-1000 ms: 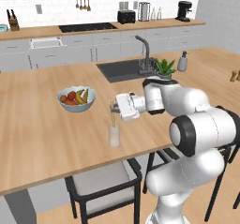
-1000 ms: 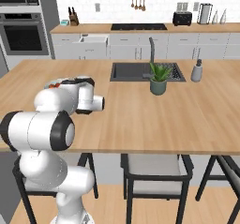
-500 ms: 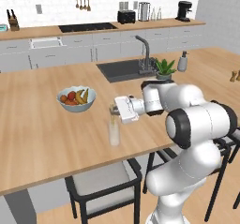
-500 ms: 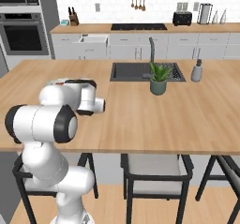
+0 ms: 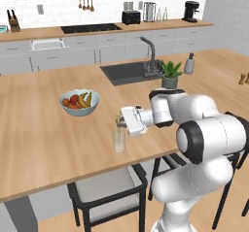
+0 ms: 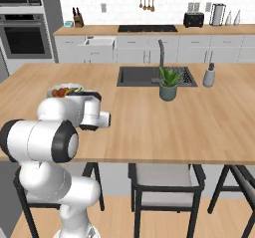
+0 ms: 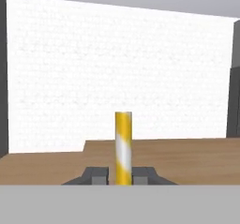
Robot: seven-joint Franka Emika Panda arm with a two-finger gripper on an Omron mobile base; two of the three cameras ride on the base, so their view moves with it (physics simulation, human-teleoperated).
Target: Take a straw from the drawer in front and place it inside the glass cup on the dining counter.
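Wooden dining counter (image 5: 44,143); pincer (image 7: 120,175) hides straw's (image 7: 123,145) base

White arm (image 6: 60,127) rises lower left, bent over the near edge of the wooden desk (image 6: 164,122). Fruit bowl (image 6: 63,90) sits just behind the arm's wrist, partly hidden. Dark inset sink (image 6: 144,76) w/ faucet (image 6: 161,50) mid-desk; potted plant (image 6: 168,84) at the sink's front right corner, soap bottle (image 6: 209,75) right of it. Black stools (image 6: 167,182) tucked under the near edge. Back wall: oven (image 6: 25,35) far left, knife block (image 6: 77,19), cooktop (image 6: 147,28), toaster (image 6: 193,19).
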